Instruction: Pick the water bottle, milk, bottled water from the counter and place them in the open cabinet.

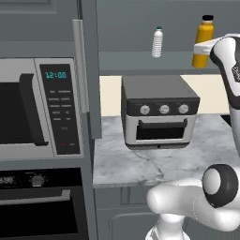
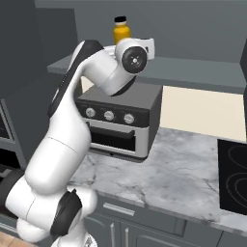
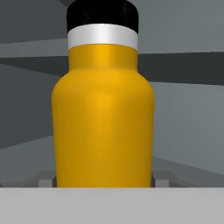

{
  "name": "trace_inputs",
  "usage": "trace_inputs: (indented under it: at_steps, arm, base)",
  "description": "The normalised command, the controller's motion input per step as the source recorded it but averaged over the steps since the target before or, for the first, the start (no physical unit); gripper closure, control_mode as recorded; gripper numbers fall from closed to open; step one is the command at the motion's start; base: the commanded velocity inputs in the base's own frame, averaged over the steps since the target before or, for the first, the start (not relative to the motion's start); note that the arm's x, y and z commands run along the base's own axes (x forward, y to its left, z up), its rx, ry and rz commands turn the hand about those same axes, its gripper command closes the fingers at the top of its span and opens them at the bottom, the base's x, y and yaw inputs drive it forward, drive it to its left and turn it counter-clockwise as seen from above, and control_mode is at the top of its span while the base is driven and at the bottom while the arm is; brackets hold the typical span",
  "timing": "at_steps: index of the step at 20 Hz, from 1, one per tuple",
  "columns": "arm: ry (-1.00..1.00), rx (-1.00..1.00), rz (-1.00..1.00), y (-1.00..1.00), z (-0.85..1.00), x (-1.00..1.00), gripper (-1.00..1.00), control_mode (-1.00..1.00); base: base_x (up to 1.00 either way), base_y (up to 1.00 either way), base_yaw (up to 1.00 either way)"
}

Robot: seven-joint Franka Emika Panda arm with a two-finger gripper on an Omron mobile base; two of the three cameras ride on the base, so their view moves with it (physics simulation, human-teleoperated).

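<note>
The orange-yellow water bottle [image 3: 103,113] with its black cap stands upright between my fingertips [image 3: 162,178], and my gripper [image 3: 103,180] is shut on its lower body. It is at the right of the open cabinet [image 1: 140,60] recess, by the shelf's front edge; whether it rests on the shelf I cannot tell. The same water bottle [image 1: 203,43] shows beside my white hand, and its cap and shoulder [image 2: 121,32] rise behind my wrist. The clear ribbed bottled water [image 1: 158,42] stands on the shelf further left. The milk is out of view. The marble counter [image 2: 183,169] lies below.
A grey toaster oven [image 1: 159,112] with three knobs sits on the counter directly under the shelf. A microwave [image 1: 40,108] and a built-in oven [image 1: 37,206] fill the tall unit to the left. A black cooktop [image 2: 234,173] lies at the counter's right.
</note>
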Motion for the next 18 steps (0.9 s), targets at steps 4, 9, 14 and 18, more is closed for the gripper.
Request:
trace_inputs:
  at_steps: [4,9,14,18]
  arm:
    - [0.0,0.0,0.0,-0.17,-0.14,0.29,1.0,-1.0]
    - [0.0,0.0,0.0,-0.15,-0.08,0.34,1.0,-1.0]
    - [0.01,0.0,0.0,-0.09,-0.09,0.44,1.0,-1.0]
    - [0.01,0.0,0.0,-0.08,-0.08,0.46,1.0,-1.0]
  base:
    - [0.0,0.0,0.0]
    - [0.0,0.0,0.0]
    - [0.0,0.0,0.0]
    - [0.0,0.0,0.0]
